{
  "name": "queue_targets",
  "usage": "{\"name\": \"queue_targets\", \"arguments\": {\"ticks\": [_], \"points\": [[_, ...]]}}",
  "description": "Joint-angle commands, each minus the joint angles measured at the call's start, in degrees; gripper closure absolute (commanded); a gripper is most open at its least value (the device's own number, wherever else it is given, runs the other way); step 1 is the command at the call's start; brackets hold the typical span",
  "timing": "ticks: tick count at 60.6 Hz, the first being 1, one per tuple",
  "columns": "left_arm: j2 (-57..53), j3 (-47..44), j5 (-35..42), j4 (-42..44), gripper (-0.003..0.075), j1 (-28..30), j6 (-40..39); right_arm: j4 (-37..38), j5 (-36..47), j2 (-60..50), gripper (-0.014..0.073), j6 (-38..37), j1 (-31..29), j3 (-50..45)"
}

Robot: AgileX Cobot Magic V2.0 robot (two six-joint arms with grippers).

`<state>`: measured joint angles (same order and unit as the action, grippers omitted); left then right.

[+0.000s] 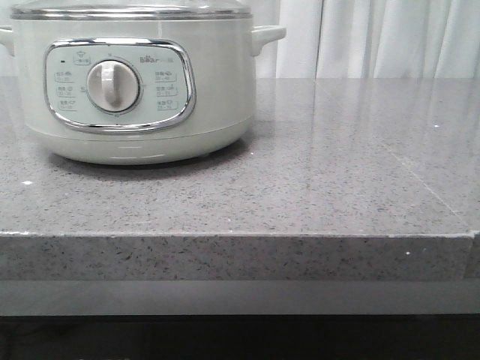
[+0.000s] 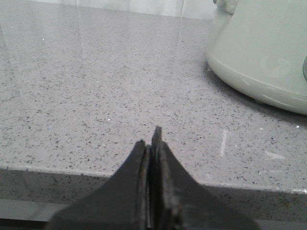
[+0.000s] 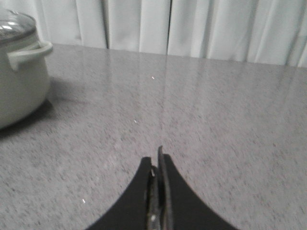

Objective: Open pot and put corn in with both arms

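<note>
The pot (image 1: 135,82) is a large pale green-white cooker with a chrome-framed panel and a central dial (image 1: 113,85). It stands at the left of the grey stone counter (image 1: 337,172). Its steel-rimmed glass lid (image 1: 127,10) is on. The pot's lower side shows in the left wrist view (image 2: 259,52), its handle and lid in the right wrist view (image 3: 19,72). My left gripper (image 2: 151,139) is shut and empty at the counter's front edge. My right gripper (image 3: 157,158) is shut and empty above the counter, right of the pot. The corn is out of view. Neither gripper shows in the front view.
White curtains (image 1: 375,37) hang behind the counter. The counter's front edge (image 1: 240,234) runs across the front view, with a dark gap below it. The pot's right side handle (image 1: 268,35) sticks out toward the bare counter.
</note>
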<state>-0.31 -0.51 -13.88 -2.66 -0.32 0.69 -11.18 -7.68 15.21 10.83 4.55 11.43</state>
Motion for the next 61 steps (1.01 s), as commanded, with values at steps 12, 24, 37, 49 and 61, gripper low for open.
{"name": "queue_targets", "arguments": {"ticks": [12,24,37,49,61], "points": [[-1.4,0.1,4.9,-0.4,0.0738,0.0,-0.7,2.8,4.6,-11.3,0.0662,-2.3,-3.4,-10.3],[-1.4,0.1,4.9,-0.4,0.0738,0.0,-0.7,2.7,1.7,-17.1,0.0662,-2.3,-4.3,-12.9],[-1.4,0.1,4.9,-0.4,0.0738,0.0,-0.7,2.7,1.6,-17.0,0.0662,-2.3,-4.3,-12.9],[-1.4,0.1,4.9,-0.4,0.0738,0.0,-0.7,2.7,1.6,-17.0,0.0662,-2.3,-4.3,-12.9],[-1.4,0.1,4.9,-0.4,0.0738,0.0,-0.7,2.7,1.6,-17.0,0.0662,-2.3,-4.3,-12.9]]}}
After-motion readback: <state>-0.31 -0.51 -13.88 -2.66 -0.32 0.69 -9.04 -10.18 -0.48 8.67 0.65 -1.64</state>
